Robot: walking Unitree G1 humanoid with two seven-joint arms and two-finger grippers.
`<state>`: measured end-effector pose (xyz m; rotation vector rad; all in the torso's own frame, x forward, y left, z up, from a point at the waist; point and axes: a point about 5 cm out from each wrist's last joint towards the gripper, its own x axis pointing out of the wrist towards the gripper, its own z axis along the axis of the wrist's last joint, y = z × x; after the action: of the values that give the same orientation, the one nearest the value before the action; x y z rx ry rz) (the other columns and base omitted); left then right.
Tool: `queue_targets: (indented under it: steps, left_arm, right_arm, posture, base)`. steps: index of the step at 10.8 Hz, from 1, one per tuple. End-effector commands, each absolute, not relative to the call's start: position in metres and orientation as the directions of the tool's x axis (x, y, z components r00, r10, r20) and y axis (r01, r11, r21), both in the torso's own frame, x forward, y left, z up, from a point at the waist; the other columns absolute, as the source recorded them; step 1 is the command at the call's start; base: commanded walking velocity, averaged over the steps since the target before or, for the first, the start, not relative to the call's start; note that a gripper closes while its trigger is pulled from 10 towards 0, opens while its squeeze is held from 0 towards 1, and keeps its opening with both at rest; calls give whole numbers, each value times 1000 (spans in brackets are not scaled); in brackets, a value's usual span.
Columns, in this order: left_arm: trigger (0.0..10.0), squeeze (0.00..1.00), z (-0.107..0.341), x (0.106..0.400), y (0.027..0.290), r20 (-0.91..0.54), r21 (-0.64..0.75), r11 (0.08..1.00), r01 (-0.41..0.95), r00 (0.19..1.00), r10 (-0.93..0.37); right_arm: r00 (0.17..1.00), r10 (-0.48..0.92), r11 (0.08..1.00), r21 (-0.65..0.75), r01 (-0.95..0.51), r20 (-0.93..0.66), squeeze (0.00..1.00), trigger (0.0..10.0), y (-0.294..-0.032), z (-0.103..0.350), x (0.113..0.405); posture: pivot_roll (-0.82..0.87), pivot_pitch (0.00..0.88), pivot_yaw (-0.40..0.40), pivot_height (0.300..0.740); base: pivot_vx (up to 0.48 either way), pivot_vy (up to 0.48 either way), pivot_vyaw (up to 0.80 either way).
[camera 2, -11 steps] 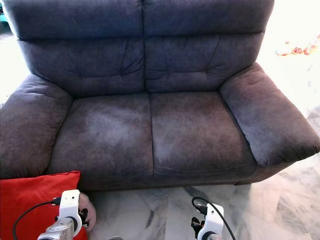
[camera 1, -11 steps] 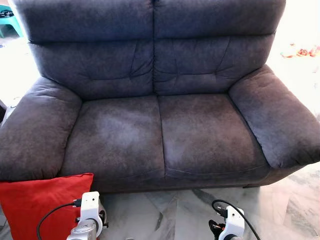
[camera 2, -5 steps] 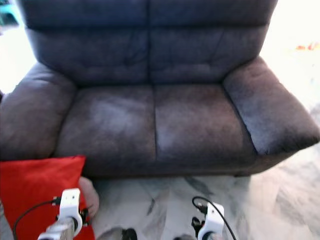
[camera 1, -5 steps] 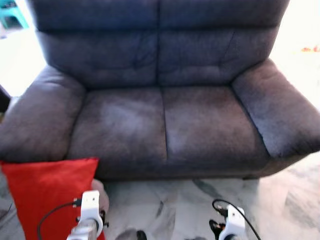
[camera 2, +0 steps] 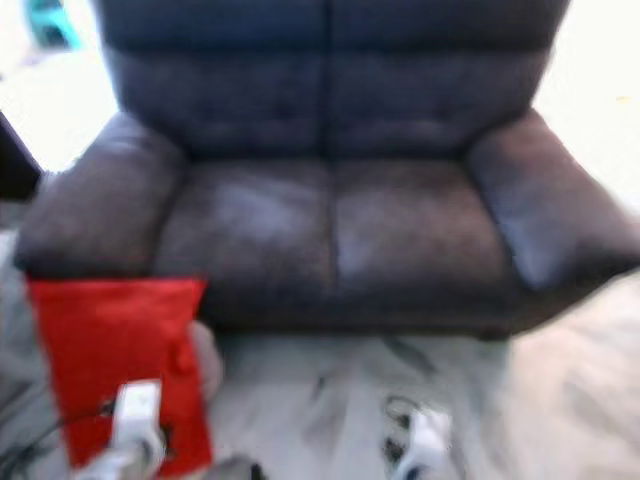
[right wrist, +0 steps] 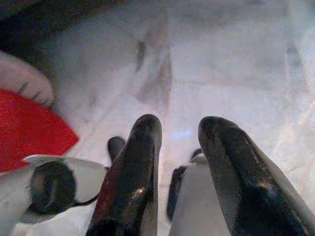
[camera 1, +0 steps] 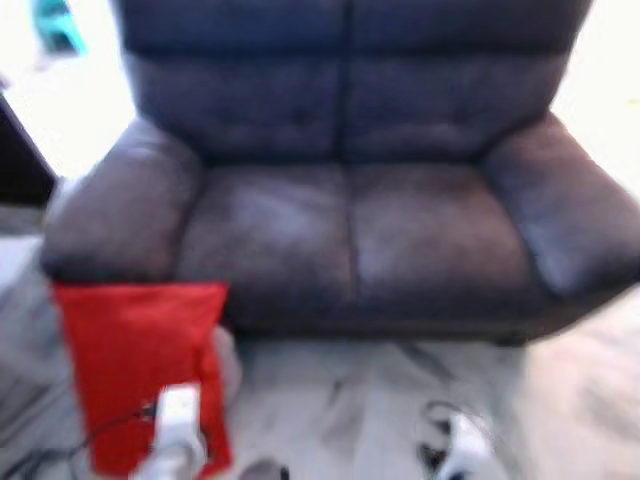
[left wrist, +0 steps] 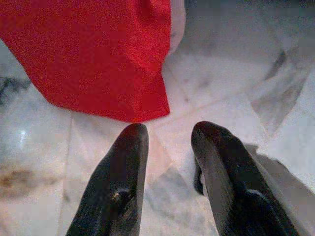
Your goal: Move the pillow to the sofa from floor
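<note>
The view had swung left, blurring; red square fabric pillow (camera 1: 135,365) at seven o'clock below the grey suede sofa (camera 1: 350,190). Left gripper (left wrist: 167,135) and right gripper (right wrist: 179,130), fingers apart and empty, should centre on it first.

Head cams down at sofa (camera 1: 350,190); wrists floorward.

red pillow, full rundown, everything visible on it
The red pillow is a square cushion of plain bright red woven cloth, no pattern or piping visible. It stands upright on the marble floor, leaning against the front of the grey sofa below its left armrest. A pale rounded object sits by its edge. The left gripper hangs open just short of its lower corner, not touching.
</note>
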<state>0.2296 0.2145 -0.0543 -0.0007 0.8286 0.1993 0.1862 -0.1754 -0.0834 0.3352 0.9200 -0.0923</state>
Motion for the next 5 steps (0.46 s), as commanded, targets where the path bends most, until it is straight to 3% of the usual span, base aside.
queue_targets:
  steps: [1, 2, 5]
  left_arm:
    - [10000, 0, -57, 227, 209, -741, 63, 983, -170, 652, 160]
    - [10000, 0, -57, 226, 209, -742, 64, 983, -170, 651, 161]
    - [10000, 0, -58, 226, 210, -742, 62, 983, -172, 650, 161]
  right_arm:
    - [606, 44, 946, 229, 231, -794, 0, 10000, -183, -83, 186]
    - [605, 45, 946, 229, 231, -795, 0, 10000, -183, -83, 186]
    - [606, 48, 945, 232, 229, -794, 0, 10000, -182, -83, 186]
  posture:
    - [82, 89, 2, 703]
    - [83, 87, 2, 703]
    - [83, 88, 3, 703]
  base:
    - [0, 0, 0]
    - [0, 0, 0]
    - [-393, 0, 0]
